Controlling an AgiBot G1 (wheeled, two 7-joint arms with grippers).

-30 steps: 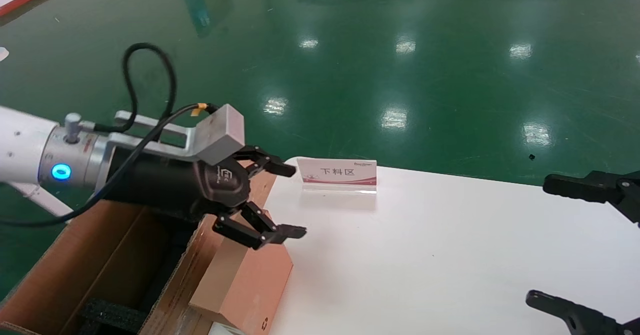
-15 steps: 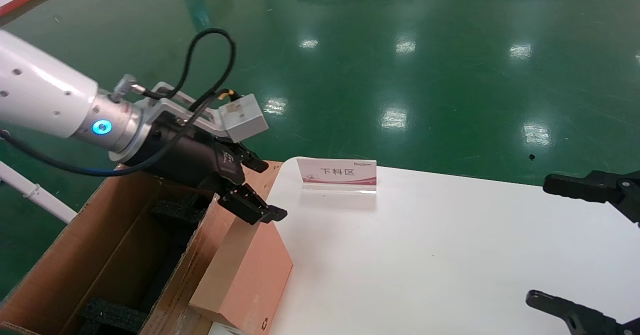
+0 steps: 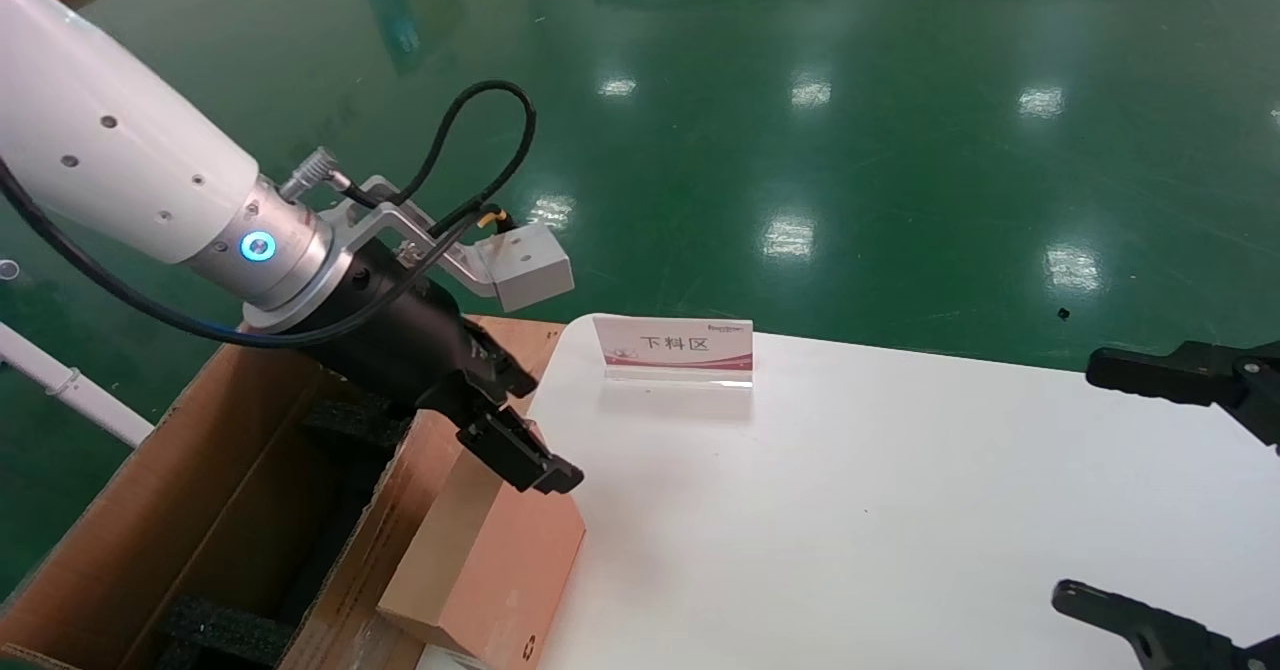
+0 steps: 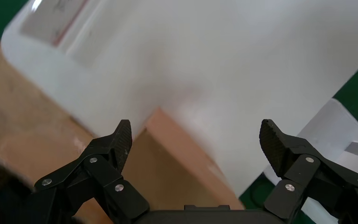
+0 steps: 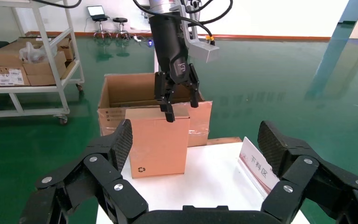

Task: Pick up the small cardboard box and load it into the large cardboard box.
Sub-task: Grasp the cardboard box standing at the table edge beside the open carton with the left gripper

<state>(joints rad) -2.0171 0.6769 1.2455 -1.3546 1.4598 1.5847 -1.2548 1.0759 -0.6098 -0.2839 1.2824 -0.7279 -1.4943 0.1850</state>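
Observation:
The small cardboard box (image 3: 490, 560), pinkish-brown with a recycling symbol, stands upright at the white table's left edge. It also shows in the left wrist view (image 4: 168, 172) and the right wrist view (image 5: 157, 142). The large cardboard box (image 3: 200, 510), with open flaps and black foam inside, sits just left of it and also shows in the right wrist view (image 5: 121, 93). My left gripper (image 3: 535, 430) is open, tilted down over the small box's top far end, one finger on each side (image 4: 196, 135); the right wrist view also shows it (image 5: 182, 106). My right gripper (image 3: 1078, 478) is open and empty at the far right (image 5: 196, 140).
A white table (image 3: 850, 510) carries an acrylic sign with dark Chinese print (image 3: 675, 345) near its far edge. Green floor lies around. The right wrist view shows a metal shelf cart with cartons (image 5: 28, 60) behind the large box.
My left gripper has swung round and tilted downward, closing in on the small box's top while staying open. The small box and the right arm have not moved.

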